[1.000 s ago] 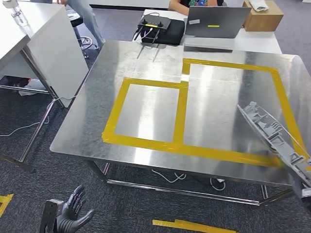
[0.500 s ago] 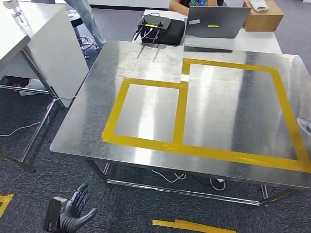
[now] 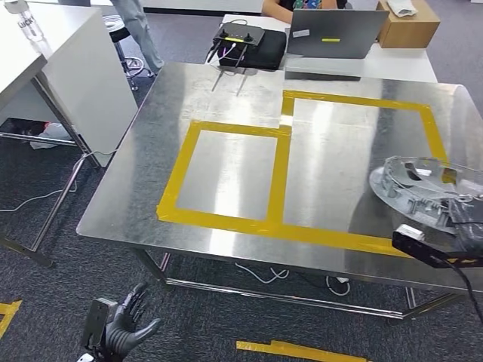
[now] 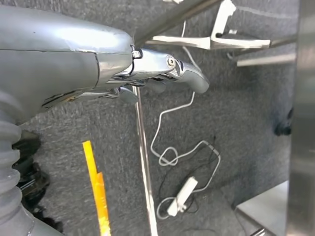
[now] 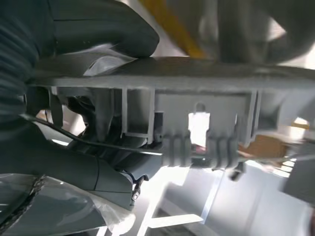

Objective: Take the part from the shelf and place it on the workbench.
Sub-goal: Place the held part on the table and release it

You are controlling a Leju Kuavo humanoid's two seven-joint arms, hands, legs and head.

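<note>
The part (image 3: 419, 185) is a grey plastic moulding with ribs and cut-outs, hovering nearly flat over the right end of the steel workbench (image 3: 228, 173), above the larger yellow taped rectangle (image 3: 353, 105). My right hand (image 3: 464, 222) grips its near edge. In the right wrist view the thumb (image 5: 111, 29) presses on the part (image 5: 208, 98) and the darker fingers clamp it from the other side. Whether the part touches the bench I cannot tell. My left hand (image 3: 122, 332) hangs low beside the bench, fingers spread and holding nothing; the left wrist view has the same hand (image 4: 111, 69) over the carpet.
A smaller taped rectangle (image 3: 233, 173) lies left of the big one. A laptop (image 3: 336, 34), a black box with cables (image 3: 242, 41) and a cardboard box (image 3: 410, 23) sit behind the bench. A white desk (image 3: 63, 68) stands left. A person (image 3: 305, 4) sits at the back.
The part was tilted up at the right edge, swung almost out of view, and now lies flatter over the bench's right end. My left hand drifted slightly right.
</note>
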